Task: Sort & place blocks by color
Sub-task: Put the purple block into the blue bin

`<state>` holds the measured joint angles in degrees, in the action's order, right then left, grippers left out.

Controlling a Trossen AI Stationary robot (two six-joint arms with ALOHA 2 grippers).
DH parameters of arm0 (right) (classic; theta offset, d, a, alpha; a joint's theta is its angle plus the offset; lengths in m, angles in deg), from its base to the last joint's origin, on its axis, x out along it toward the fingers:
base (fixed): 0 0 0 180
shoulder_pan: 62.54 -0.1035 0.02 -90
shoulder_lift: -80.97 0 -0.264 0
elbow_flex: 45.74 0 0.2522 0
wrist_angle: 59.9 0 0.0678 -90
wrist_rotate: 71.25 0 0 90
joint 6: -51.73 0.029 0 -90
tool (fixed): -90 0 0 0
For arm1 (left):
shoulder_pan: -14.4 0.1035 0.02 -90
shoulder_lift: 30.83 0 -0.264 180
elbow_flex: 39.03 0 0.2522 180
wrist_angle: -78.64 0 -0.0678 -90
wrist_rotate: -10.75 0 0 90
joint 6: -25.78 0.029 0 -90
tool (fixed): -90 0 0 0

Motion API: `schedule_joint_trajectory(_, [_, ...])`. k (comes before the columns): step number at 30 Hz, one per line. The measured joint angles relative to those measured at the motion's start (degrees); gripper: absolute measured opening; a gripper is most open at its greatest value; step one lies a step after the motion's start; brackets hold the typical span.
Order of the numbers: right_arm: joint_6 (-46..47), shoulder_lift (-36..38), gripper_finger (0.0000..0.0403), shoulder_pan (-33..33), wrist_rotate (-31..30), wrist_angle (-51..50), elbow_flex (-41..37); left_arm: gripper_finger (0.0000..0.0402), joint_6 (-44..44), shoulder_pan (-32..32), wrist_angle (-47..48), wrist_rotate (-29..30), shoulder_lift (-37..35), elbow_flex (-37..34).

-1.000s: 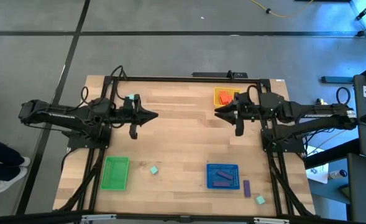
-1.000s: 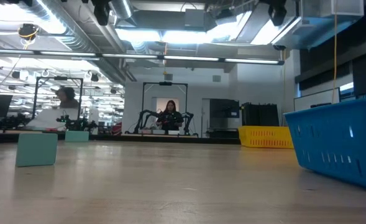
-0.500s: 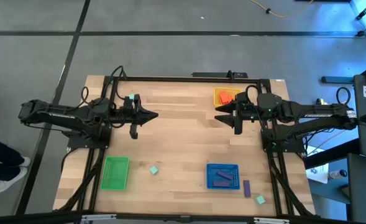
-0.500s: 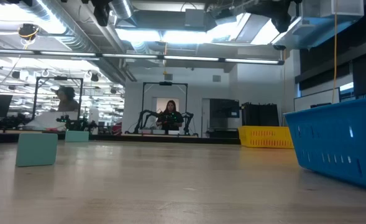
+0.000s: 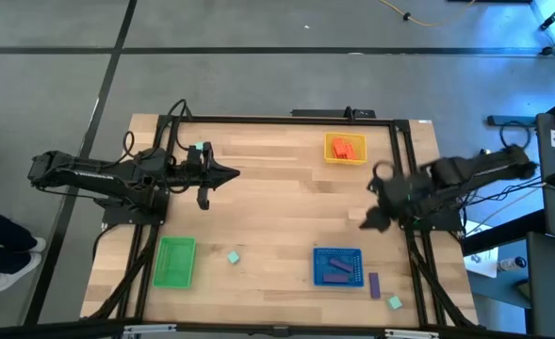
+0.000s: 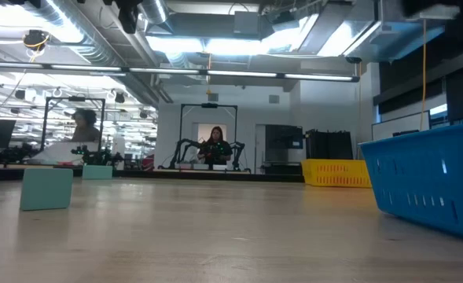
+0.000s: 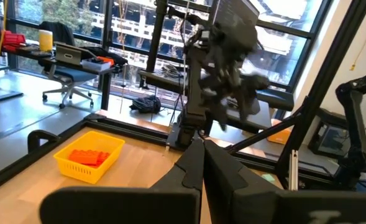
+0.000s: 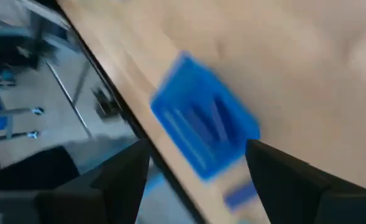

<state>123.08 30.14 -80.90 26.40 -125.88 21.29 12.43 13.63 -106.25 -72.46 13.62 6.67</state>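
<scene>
My right gripper hangs open over the table's right side, tipped down toward the blue tray, nothing between its fingers. Purple blocks lie in that tray. Another purple block and a mint block lie on the table beside it. Orange blocks lie in the yellow tray at the far right. A mint block rests near the green tray. My left gripper waits shut, level, above the table's left half.
Another mint block shows at the far left beside the left arm. The table's middle is bare wood. Black frame rails run along the table's sides. Far behind the table, a person sits in the room.
My right gripper has opened near the yellow tray, then swung away from it toward the table's near right, over the blue tray's side. It has tipped downward and rolled. The orange blocks stay in the yellow tray, now uncovered in the high view.
</scene>
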Motion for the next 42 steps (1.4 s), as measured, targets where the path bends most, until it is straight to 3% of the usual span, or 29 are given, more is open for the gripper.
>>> schedule_joint_trajectory(10, [40.22, -6.39, 0.0267, -27.80, -1.47, 9.62, -10.59, 0.0000, 0.00, 0.00, 0.02, -0.02, 0.00, 0.00])
schedule_joint_trajectory(17, [55.54, -18.03, 0.0267, -37.14, -1.88, 13.19, -10.62, 0.0000, 0.00, 0.00, 0.02, -0.02, 0.00, 0.00])
schedule_joint_trajectory(27, [51.61, -31.88, 0.0267, -38.26, -2.27, 26.01, -10.66, 0.0000, 0.01, 0.00, 0.02, -0.02, 0.00, 0.00])
schedule_joint_trajectory(42, [51.37, -41.47, 0.0267, -38.74, -6.26, 25.74, -5.90, 0.0000, -0.04, -0.02, -0.02, -0.02, -0.02, -0.02])
